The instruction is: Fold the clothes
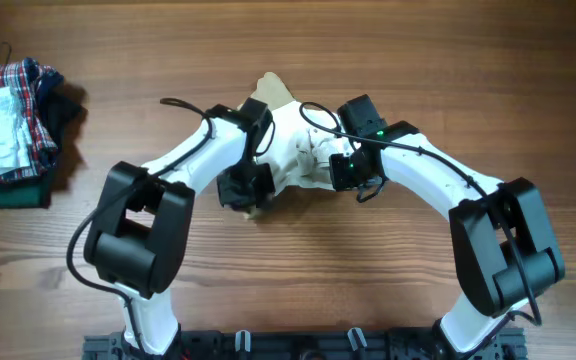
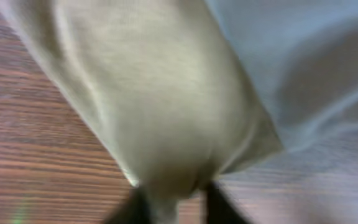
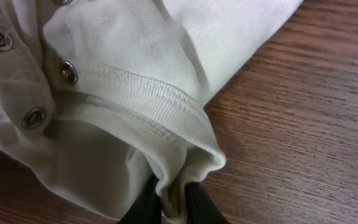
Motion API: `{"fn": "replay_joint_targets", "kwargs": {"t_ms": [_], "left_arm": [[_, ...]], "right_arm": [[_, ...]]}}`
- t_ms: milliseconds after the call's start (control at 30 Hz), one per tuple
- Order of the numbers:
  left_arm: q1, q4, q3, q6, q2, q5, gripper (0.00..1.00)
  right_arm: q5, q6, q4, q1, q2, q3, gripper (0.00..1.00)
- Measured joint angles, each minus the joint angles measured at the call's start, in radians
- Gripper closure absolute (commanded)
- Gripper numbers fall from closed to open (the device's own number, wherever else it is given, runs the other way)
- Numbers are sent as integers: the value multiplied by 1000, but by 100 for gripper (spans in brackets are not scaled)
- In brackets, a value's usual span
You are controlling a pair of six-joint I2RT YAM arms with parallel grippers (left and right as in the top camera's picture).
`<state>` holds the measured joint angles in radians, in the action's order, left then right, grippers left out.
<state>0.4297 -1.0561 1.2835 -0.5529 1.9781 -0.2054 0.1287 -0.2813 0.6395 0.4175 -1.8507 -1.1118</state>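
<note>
The clothes (image 1: 298, 150), a small cream garment with a tan part, lie bunched at the table's middle between both arms. My left gripper (image 1: 248, 195) is at its near left edge. In the left wrist view, blurred tan fabric (image 2: 166, 93) fills the frame and narrows into a pinch held by my left gripper (image 2: 173, 208). My right gripper (image 1: 336, 175) sits at the garment's right side. In the right wrist view it (image 3: 174, 205) is slightly open around a fold of the ribbed hem (image 3: 142, 99), with metal snaps (image 3: 68, 71) further up the cloth.
A stack of other clothes (image 1: 8, 130), red-and-blue plaid over dark green, lies at the far left edge. Bare wood table (image 1: 448, 80) surrounds the garment. Both arms' black bases stand at the near edge.
</note>
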Motion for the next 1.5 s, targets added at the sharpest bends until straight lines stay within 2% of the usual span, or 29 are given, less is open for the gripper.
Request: {"fn": "replay_joint_targets", "kwargs": {"t_ms": [67, 133, 167, 300, 433, 567, 800, 1033, 1500], "left_arm": [[0, 2, -1, -10, 0, 26, 96], [0, 2, -1, -11, 0, 52, 96], [0, 2, -1, -11, 0, 60, 96], [0, -25, 13, 6, 0, 101, 96], [0, -100, 112, 32, -19, 129, 96], [0, -103, 173, 41, -44, 183, 96], [0, -66, 184, 64, -46, 243, 96], [-5, 65, 217, 145, -46, 269, 96], [-57, 229, 218, 152, -46, 273, 96]], "right_arm": [[0, 0, 0, 0, 0, 0, 86], [0, 0, 0, 0, 0, 0, 95], [0, 3, 0, 0, 0, 0, 96], [-2, 4, 4, 0, 0, 0, 96], [-2, -13, 56, 0, 0, -13, 96], [-2, -21, 102, 0, 0, -64, 95], [-2, -35, 233, 0, -1, -214, 96], [-2, -73, 235, -2, -1, -220, 96], [0, -190, 159, -70, -1, -220, 96]]}}
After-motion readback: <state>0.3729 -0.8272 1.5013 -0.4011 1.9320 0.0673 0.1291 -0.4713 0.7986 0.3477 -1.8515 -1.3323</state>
